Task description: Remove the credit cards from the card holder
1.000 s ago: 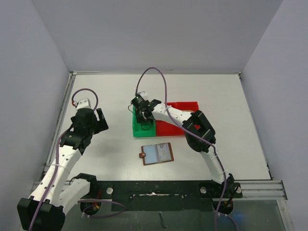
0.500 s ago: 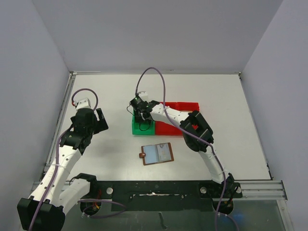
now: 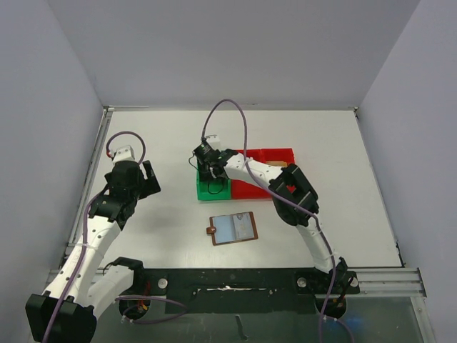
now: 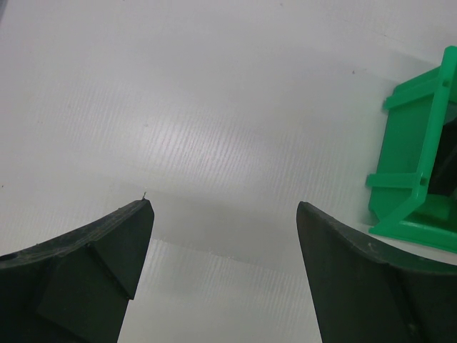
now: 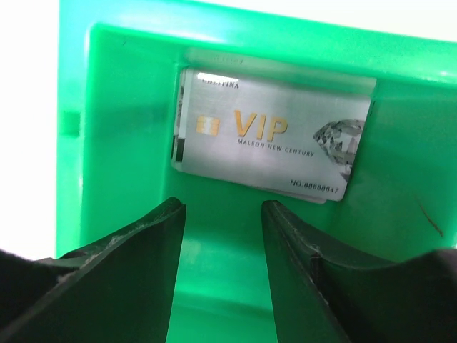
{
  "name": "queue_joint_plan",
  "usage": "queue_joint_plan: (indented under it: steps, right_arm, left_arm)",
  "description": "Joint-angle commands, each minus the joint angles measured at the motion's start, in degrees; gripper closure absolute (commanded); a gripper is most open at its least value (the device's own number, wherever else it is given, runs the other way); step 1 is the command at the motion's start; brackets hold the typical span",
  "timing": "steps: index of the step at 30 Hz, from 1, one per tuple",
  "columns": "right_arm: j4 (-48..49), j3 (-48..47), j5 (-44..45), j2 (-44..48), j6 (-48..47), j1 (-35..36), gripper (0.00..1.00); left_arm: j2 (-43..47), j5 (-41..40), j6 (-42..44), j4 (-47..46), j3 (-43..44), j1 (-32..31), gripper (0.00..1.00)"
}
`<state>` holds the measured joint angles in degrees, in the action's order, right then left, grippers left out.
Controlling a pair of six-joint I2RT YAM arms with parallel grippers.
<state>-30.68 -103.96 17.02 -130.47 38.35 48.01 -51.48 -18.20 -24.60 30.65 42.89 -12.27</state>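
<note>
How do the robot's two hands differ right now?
The left hand hangs over bare table beside the green bin; the right hand points down into that bin. The left hand is spread wide; the right hand is open less far. The left hand faces only table; the right hand faces a silver VIP card lying in the bin. Both are dark and hold nothing.

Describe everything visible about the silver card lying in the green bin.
The silver card is a thin, glossy plastic rectangle with gold VIP lettering, a gold chip, a diamond picture and a printed number. It lies flat, slightly skewed, in the green bin near one wall, on top of another card. The right gripper hangs open nearby, not touching it.
</note>
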Motion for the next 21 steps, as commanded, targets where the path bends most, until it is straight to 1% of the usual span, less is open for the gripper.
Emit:
queue_joint_plan:
  steps: [1, 7, 10, 12, 14, 15, 16, 18, 21]
  right_arm:
    - [0.8, 0.5, -1.0, 8.1, -1.8, 1.0, 0.51]
    - [0.6, 2.4, -1.2, 13.7, -3.2, 1.5, 0.48]
    - [0.5, 4.1, -4.2, 17.2, -5.0, 1.8, 0.49]
    - [0.5, 6.7, -5.0, 21.1, -6.5, 2.6, 0.50]
    - [1.7, 12.2, -4.8, 26.2, -7.0, 3.3, 0.48]
    - [3.3, 15.9, -5.2, 29.2, -6.8, 3.3, 0.46]
    - [4.7, 20.0, -5.7, 31.9, -6.0, 3.3, 0.45]
    - [6.3, 27.4, -6.6, 37.1, -3.4, 3.1, 0.45]
    - [8.2, 37.7, -8.0, 43.1, 1.7, 3.1, 0.45]
  left_arm:
    - [0.8, -0.8, 0.2, -1.7, 1.0, 0.3, 0.18]
    - [1.1, -0.2, 0.2, -1.8, 0.9, 0.2, 0.18]
    - [1.4, 2.4, -0.4, -0.9, 1.5, 0.3, 0.18]
    - [2.5, 8.8, -2.2, 0.4, 1.7, 0.1, 0.18]
    - [5.4, 19.2, -5.8, -2.3, -0.9, 0.0, 0.18]
    - [6.9, 24.8, -8.7, -4.2, -2.5, 0.0, 0.18]
    - [8.4, 28.7, -11.9, -6.5, -4.4, 0.0, 0.18]
    - [10.3, 35.1, -17.7, -11.4, -7.6, -0.2, 0.18]
    - [10.8, 41.5, -24.1, -19.6, -10.8, -1.7, 0.18]
